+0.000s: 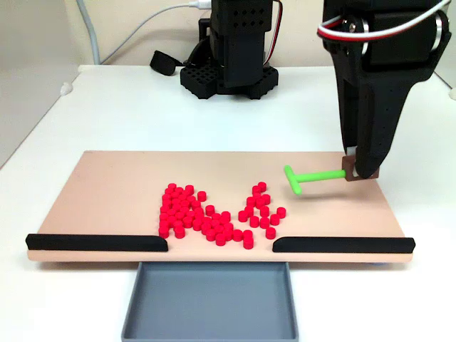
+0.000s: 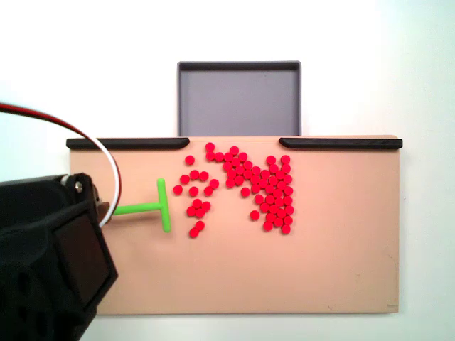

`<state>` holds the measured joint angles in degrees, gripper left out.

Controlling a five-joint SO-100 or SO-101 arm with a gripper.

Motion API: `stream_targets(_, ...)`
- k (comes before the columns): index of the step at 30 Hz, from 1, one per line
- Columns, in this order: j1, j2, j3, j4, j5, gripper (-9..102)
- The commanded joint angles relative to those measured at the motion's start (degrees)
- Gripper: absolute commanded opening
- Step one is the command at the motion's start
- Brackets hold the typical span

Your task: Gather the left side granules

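**Red bits wait for the push**

While the grey tray [image 1: 211,299] sits empty at the front, the granules [image 1: 214,214] lie just behind it on the tan board [image 1: 107,192], between two black strips [image 1: 96,242]. None have gone in yet, so most of the job is left. Farther back, the gripper [image 1: 354,171] is closed tight on the green pusher [image 1: 308,176].

Red granules [image 2: 249,188] lie left of the green T-shaped pusher [image 2: 153,207].
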<state>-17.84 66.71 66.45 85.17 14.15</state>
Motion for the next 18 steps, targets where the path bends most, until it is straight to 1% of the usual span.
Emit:
stream_targets(1,-0.53,-0.53,-3.34,0.00,1.23,0)
stream_targets(8,-0.88,-3.60,-7.47,0.00,2.55,0)
stream_targets(18,-1.32,-4.92,-7.56,0.00,4.57,0)
